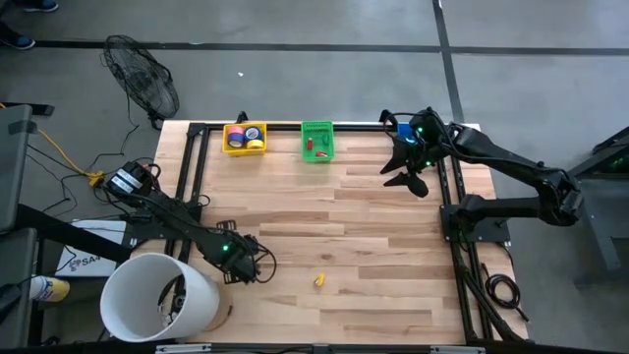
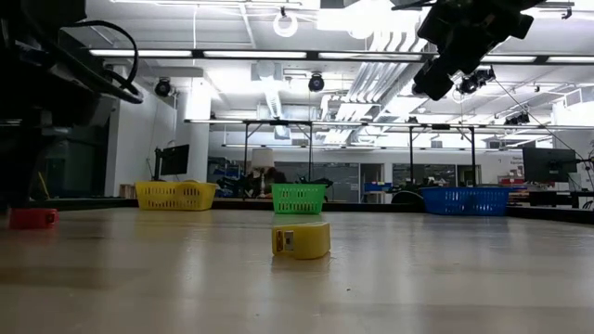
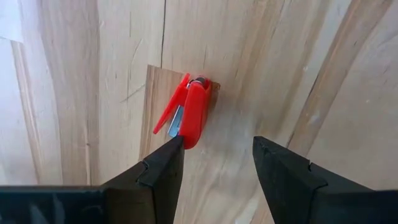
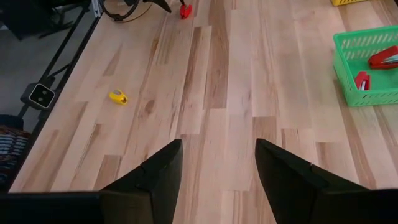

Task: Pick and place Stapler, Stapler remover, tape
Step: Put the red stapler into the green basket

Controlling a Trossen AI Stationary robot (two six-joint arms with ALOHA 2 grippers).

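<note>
Nearest the camera in the high view, at the lower left of the frame, the left gripper (image 1: 239, 258) hangs low over the table (image 1: 373, 226) with its jaws spread and nothing between them. Its wrist view shows why it is poised there: a small red stapler (image 3: 189, 113) lies on the wood just ahead of the fingers (image 3: 163, 169), its hinged top slightly agape. It sits closer to one finger than the other, off the middle of the gap and a little beyond the tips — so, by my reading, the approach is lined up but not yet centred for a clean pinch.

Just right of that, near the lower middle of the high view, a small yellow piece (image 1: 319, 281) lies alone on the boards; the low view suggests a yellow stapler.

Farther back, along the upper edge, stand three baskets — the yellow basket (image 1: 231, 144) holding coloured tape rolls (image 1: 253, 133), the green basket (image 1: 316, 152) with red pieces inside, and a blue one mostly hidden under the right arm. The right gripper (image 1: 406, 178) waits raised at the upper right, jaws likewise spread and empty.
</note>
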